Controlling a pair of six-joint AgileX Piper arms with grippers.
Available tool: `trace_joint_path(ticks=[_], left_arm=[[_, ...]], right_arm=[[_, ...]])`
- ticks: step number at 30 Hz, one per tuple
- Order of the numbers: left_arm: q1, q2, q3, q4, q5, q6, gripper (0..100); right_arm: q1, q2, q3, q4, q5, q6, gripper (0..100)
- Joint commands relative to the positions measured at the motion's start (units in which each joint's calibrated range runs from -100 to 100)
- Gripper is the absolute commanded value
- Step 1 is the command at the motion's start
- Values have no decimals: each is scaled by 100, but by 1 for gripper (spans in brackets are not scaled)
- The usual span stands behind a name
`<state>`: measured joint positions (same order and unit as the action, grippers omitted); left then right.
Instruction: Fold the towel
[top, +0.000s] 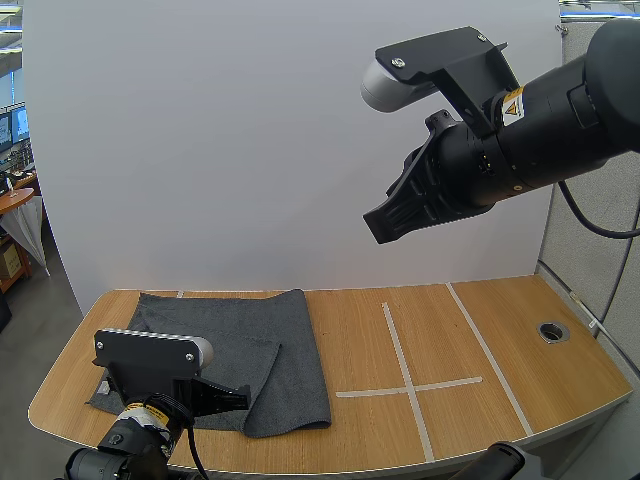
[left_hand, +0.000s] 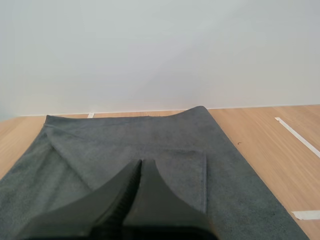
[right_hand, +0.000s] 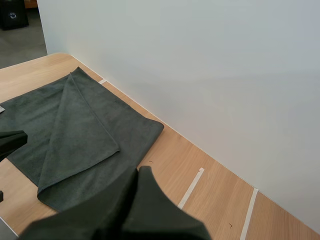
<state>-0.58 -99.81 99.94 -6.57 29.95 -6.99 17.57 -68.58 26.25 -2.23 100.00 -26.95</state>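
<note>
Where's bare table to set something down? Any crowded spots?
Free: bare wood between the towel and the cable hole, around the tape cross. Crowded: left end of the table, towel with left gripper over its near edge.

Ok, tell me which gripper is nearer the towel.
Left. The left gripper sits low and shut over the near part of the towel. The right gripper hangs high above the table, shut, off to the towel's right.
</note>
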Motion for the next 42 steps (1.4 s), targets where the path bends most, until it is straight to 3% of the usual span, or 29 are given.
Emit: trace_joint_path(ticks=[1, 8, 14, 16, 21, 27, 35, 40, 42], left_arm=[[-17, -19, -512, 538, -339, 37, 0], [-17, -19, -1920, 926, 690, 37, 0], [-17, -19, -2435, 1316, 1636, 85, 0], [-17, -19, -2824, 1277, 2853, 85, 0], [-17, 317, -3257, 896, 4146, 643, 0], [-17, 1874, -3628, 335, 4061, 1630, 0], [-23, 4154, -4195, -572, 2874, 3206, 0], [-23, 5226, -4391, -1139, 2534, 3821, 0], [-23, 5657, -4430, -1453, 2581, 3986, 9]], right_arm=[[21, -52, 20, 12, 0, 29, 0], [21, -52, 20, 23, 0, 29, 0], [21, -52, 20, 23, 0, 29, 0], [21, -52, 20, 23, 0, 29, 0], [21, -52, 20, 23, 0, 29, 0], [21, -52, 20, 23, 0, 29, 0], [21, -52, 20, 23, 0, 29, 0], [21, -52, 20, 23, 0, 29, 0], [21, -52, 20, 23, 0, 29, 0]])
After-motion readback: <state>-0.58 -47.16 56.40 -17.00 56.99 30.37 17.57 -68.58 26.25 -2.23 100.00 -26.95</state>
